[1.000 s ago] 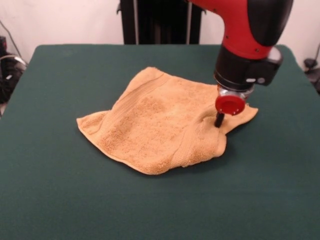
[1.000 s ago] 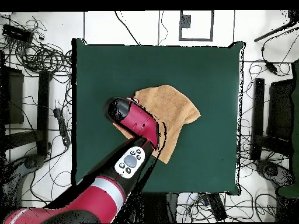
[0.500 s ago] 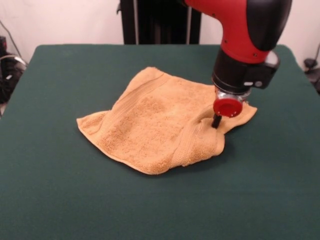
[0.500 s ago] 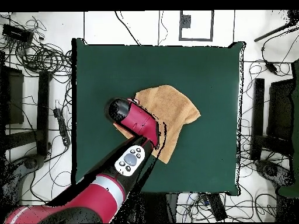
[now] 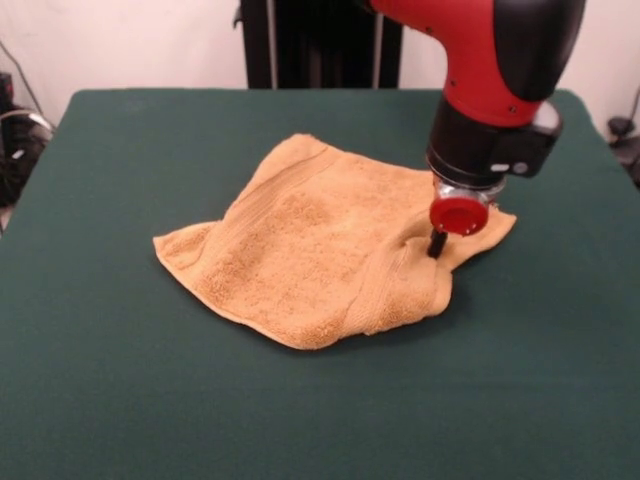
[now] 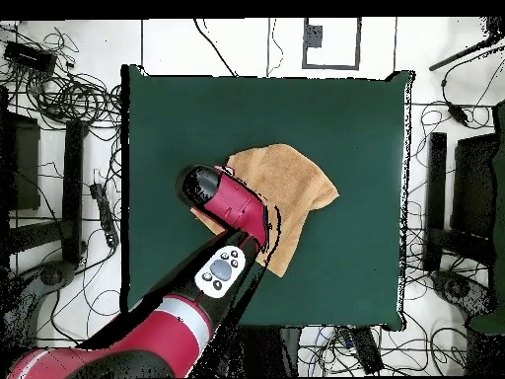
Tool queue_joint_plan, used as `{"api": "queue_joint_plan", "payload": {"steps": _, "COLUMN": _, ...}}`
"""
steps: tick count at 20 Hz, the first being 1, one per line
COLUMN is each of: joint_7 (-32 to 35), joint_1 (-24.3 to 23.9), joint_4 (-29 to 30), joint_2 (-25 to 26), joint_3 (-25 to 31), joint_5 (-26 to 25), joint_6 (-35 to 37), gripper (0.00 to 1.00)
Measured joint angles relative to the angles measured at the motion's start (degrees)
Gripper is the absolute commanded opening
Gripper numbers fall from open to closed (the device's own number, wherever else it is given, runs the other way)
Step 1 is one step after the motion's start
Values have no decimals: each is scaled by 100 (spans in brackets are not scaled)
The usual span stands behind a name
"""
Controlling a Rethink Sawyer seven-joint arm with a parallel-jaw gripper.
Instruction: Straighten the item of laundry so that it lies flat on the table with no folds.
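Observation:
The item of laundry, a mustard terry towel, lies rumpled in the middle of the table. A thick fold runs along its near right side, and the cloth puckers where my gripper comes down near its right corner, shut on a pinch of it. A red disc on the wrist hides most of the jaws. Seen from overhead, the towel lies on the green table, and the arm's head covers one end of it and the gripper itself.
Green cloth stretches wide on every side of the towel. Cables and stands ring the table on the floor. The red arm crosses one side of the table from its base edge.
The gripper shifted slightly left with the towel's right corner half a second ago, and has now come back right to about where it was. The rest of the towel keeps its shape.

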Motion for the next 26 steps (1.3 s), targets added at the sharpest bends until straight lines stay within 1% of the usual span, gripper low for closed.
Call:
{"api": "queue_joint_plan", "payload": {"steps": 8, "joint_7": 0, "joint_1": -136, "joint_4": 25, "joint_2": -321, "joint_3": 417, "joint_5": 372, "joint_6": -41, "gripper": 0}}
{"api": "queue_joint_plan", "payload": {"steps": 12, "joint_7": 0, "joint_1": -168, "joint_4": 37, "joint_2": -440, "joint_3": 532, "joint_5": 515, "joint_6": -142, "gripper": 0}}
{"api": "queue_joint_plan", "payload": {"steps": 17, "joint_7": 0, "joint_1": -167, "joint_4": 46, "joint_2": -577, "joint_3": 716, "joint_5": 727, "joint_6": -358, "gripper": 0}}
{"api": "queue_joint_plan", "payload": {"steps": 24, "joint_7": 0, "joint_1": -176, "joint_4": 76, "joint_2": -627, "joint_3": 929, "joint_5": 916, "joint_6": -632, "gripper": 0}}
{"api": "queue_joint_plan", "payload": {"steps": 26, "joint_7": 0, "joint_1": -188, "joint_4": 122, "joint_2": -674, "joint_3": 1063, "joint_5": 985, "joint_6": -793, "gripper": 0}}
